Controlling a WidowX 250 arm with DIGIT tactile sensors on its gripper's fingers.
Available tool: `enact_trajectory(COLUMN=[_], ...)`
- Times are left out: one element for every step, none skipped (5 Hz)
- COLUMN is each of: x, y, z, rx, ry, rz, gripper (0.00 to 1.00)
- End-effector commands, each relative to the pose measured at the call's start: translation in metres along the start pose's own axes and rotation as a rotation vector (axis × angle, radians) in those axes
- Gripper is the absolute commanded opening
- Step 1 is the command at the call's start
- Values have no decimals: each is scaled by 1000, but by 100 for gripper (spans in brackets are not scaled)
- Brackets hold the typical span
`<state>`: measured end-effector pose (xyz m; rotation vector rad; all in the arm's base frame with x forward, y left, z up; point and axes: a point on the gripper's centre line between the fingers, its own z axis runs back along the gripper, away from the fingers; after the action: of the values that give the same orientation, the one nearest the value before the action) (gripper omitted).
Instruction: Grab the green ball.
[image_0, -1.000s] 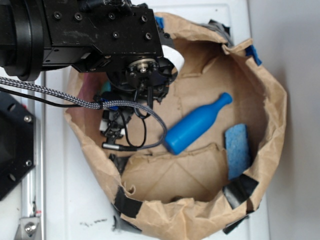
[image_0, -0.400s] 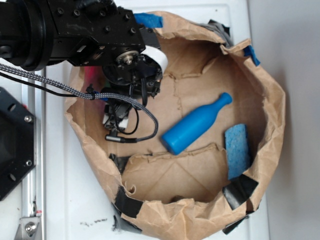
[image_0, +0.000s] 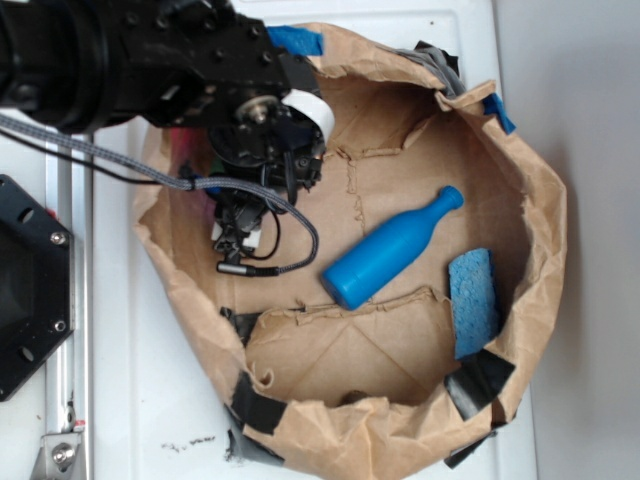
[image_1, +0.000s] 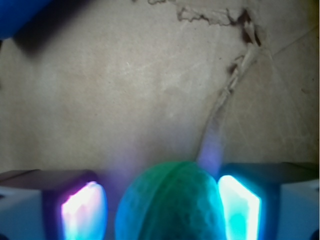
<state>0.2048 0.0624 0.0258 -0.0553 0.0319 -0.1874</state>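
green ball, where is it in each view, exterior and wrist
Exterior: not visible; the arm and gripper cover the left part of the paper bag where it would lie.
Wrist: the green ball sits bottom centre between the two lit fingers, nearer the right one; contact cannot be told.
Shared landmark: the blue bottle, mid-bag in the exterior view, is probably the blue corner at top left of the wrist view.
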Motion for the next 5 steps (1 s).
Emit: enact_trajectory(x=[-21, -25, -25, 5, 33], y=[-5, -6, -9, -27, -50], z=[-4, -6, 6, 55, 106], rx=[9, 7, -8, -11, -40], ry=[-21, -25, -53, -155, -222], rz=[18, 14, 11, 5, 35], gripper=[0, 0, 0, 0, 0])
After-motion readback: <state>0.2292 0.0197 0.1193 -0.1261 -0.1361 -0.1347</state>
